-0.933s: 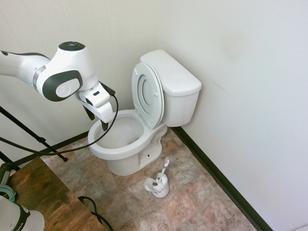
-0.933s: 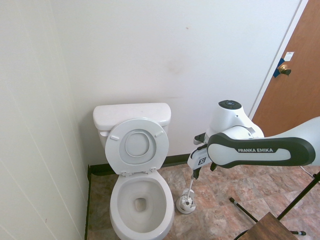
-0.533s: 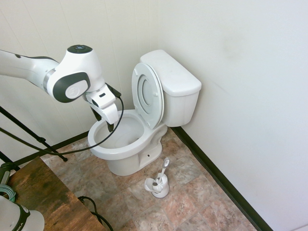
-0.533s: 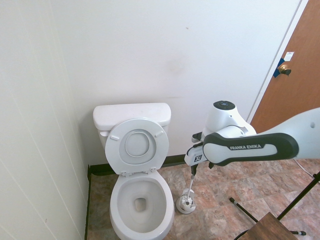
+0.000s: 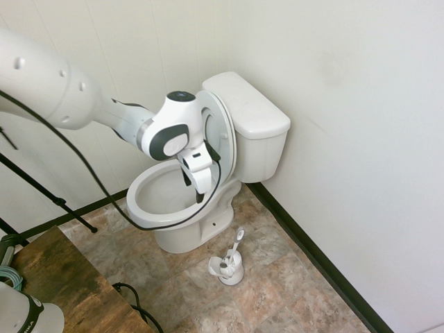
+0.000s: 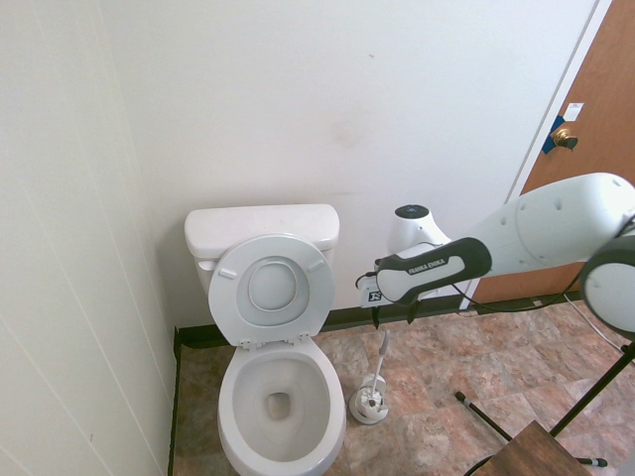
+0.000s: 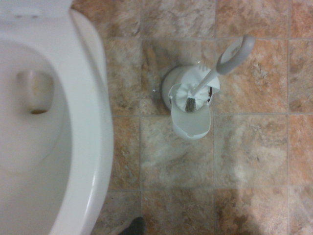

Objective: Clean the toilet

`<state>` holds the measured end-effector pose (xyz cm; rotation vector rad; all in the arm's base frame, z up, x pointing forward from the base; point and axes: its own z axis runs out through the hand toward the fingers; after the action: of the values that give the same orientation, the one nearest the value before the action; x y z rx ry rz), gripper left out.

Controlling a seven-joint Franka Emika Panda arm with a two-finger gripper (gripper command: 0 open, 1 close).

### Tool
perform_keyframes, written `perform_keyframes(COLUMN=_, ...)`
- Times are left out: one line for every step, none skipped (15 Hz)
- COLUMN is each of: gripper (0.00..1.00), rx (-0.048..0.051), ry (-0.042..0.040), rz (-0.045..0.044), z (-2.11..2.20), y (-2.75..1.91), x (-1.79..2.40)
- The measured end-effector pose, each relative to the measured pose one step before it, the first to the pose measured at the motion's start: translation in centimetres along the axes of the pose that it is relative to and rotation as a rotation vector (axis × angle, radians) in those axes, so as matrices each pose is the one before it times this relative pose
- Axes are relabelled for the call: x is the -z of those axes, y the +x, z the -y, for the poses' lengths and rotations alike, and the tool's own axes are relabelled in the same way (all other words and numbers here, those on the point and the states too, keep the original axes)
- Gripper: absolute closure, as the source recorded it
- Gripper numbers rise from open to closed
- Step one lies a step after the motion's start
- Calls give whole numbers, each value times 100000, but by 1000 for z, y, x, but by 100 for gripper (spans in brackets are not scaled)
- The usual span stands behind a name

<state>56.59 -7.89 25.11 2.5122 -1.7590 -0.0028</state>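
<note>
Because the brush [image 5: 240,234] leans out of its holder [image 5: 232,276] at a slant, your likeliest trouble is a poor grip on its slim handle. Your pincer [image 6: 394,317] is released, its fingers apart with nothing between them, above the handle in the second exterior view. If you come down off line, you could knock the brush or tip the light-looking holder, whose hinged-looking flaps stand open. If you pull sideways instead of lifting, the bristle head may catch on those flaps and drag the holder along. Watch your clearance too: the toilet [image 5: 178,239] stands just beside the holder, to its left and farther off in the first exterior view, with seat and lid raised against the tank. A low swing toward the bowl could strike its rim, and the cable [image 5: 104,187] drooping across the bowl in that view could snag. The brown mark in the bowl will probably want scrubbing once you have the brush.

You're working over a mottled, reddish-grey tiled floor [image 5: 260,298], where the holder could slide if pushed. White walls with dark baseboard meet behind the toilet, and a brown door [image 6: 595,129] stands at the far right of the second exterior view.
</note>
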Motion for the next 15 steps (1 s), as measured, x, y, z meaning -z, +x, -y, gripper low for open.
perform_keyframes(gripper=0, rx=-2845, ry=-458, rz=1081, z=1015, y=1307, x=-1525)
perform_keyframes(gripper=0, rx=-2906, ry=-111, rz=1214, z=1116, y=1338, x=-1427)
perform_keyframes(gripper=0, rx=-2477, ry=-226, rz=1419, z=991, y=1252, x=-1271)
perform_keyframes(gripper=0, rx=-1978, ry=-382, rz=1116, z=964, y=1263, x=-1302)
perform_keyframes(gripper=0, rx=-1757, ry=-521, rz=893, z=862, y=1119, x=-1193)
perform_keyframes(gripper=0, rx=-1640, ry=-716, rz=640, z=716, y=1044, x=-1100)
perform_keyframes(gripper=0, rx=-1590, ry=-1149, rz=588, z=554, y=891, x=-1087)
perform_keyframes(gripper=0, rx=-1263, ry=-1673, rz=476, z=463, y=808, x=-1236)
perform_keyframes(gripper=0, rx=-1343, ry=-1228, rz=639, z=454, y=746, x=-1236)
perform_keyframes(gripper=0, rx=-1027, ry=-1093, rz=659, z=373, y=603, x=-1076)
perform_keyframes(gripper=0, rx=-1232, ry=-822, rz=721, z=311, y=646, x=-1121)
perform_keyframes(gripper=0, rx=-1207, ry=-742, rz=723, z=226, y=700, x=-1311)
perform_keyframes(gripper=0, rx=-1200, ry=-379, rz=747, z=193, y=756, x=-1278)
perform_keyframes(gripper=0, rx=-1015, ry=-397, rz=744, z=177, y=725, x=-1282)
perform_keyframes(gripper=0, rx=-879, ry=-173, rz=966, z=227, y=584, x=-1193)
